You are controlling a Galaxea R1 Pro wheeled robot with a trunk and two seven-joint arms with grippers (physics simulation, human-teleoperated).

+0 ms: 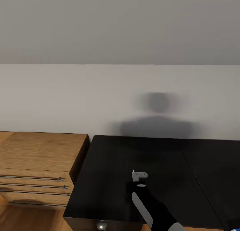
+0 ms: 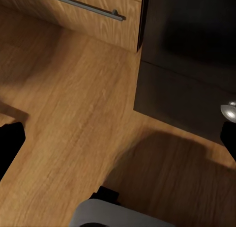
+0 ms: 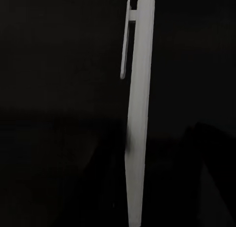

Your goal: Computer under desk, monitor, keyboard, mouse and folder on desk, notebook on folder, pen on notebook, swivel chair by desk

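Head view: black desk against a pale wall, its top bare where it shows apart from the arm over it. A seam runs across the top at right. One wooden drawer unit stands just beside the desk on its left, four bar handles counted. One round metal knob on the desk's front edge, cut off at the frame's bottom. Right gripper reaches over the desk top, black against black, so the fingers are hard to separate; a light grey piece stands up out of it, part of the gripper itself. A soft shadow of head and shoulders falls on the wall behind.

Left wrist view: wood floor, lower drawer front with one handle, desk's dark front and the knob at the edge. Left gripper's fingers show as dark tips at opposite edges, wide apart, nothing between them.

Right wrist view: one pen, white-grey, clip visible, running the frame's length, lying between the open jaws. Fingers nearly lost in the dark.
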